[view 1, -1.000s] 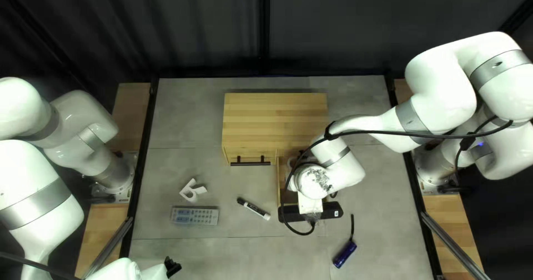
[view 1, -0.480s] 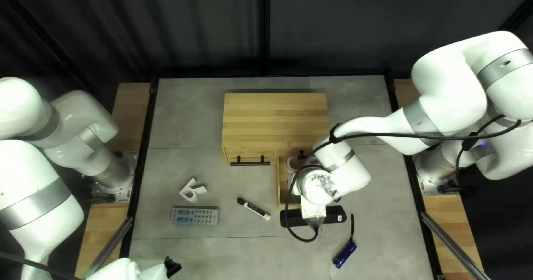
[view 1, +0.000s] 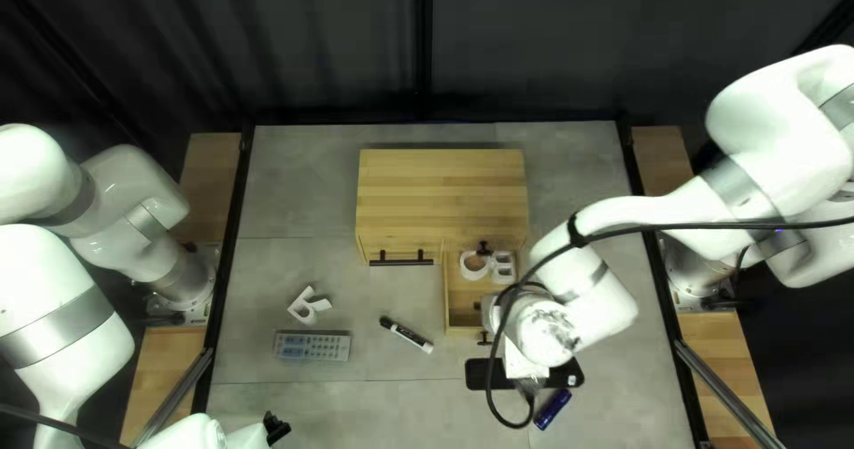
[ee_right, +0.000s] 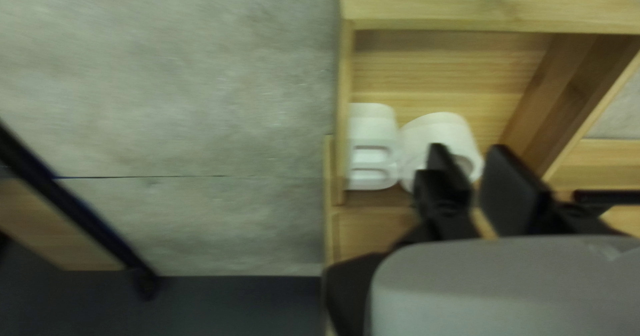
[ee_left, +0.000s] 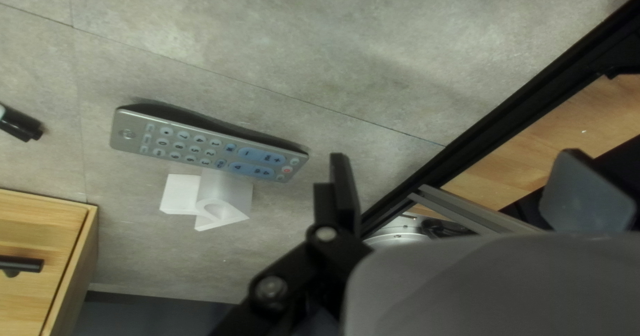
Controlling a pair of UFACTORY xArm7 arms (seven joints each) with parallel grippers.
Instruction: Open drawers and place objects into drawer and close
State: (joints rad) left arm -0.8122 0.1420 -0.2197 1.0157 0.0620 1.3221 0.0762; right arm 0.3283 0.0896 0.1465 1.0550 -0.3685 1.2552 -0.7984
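Observation:
The cabinet [view 1: 440, 191] has its right drawer [view 1: 463, 311] pulled out and its left one closed. Inside the open drawer lie a white ring [view 1: 474, 265] and a white block [view 1: 503, 266]. A remote [view 1: 311, 347], a white letter-like piece [view 1: 307, 307] and a marker [view 1: 406, 335] lie on the table. My right gripper [view 1: 525, 360] is partly hidden by its arm; in the right wrist view the gripper [ee_right: 475, 176] hangs above the drawer, fingers apart and empty. My left gripper [view 1: 277, 427] is at the near edge; in its wrist view the gripper [ee_left: 460, 186] is spread wide, beside the remote [ee_left: 213, 143].
A blue cylinder [view 1: 552, 409] lies near my right arm's wrist, close to the table's near edge. The left drawer's black handle [view 1: 400, 260] sticks out from the cabinet front. A dark rail [ee_left: 513, 116] runs along the table's left side.
My right arm has moved toward the right and the near edge, uncovering the open drawer with the white ring and block. The left arm and the drawer have stayed put.

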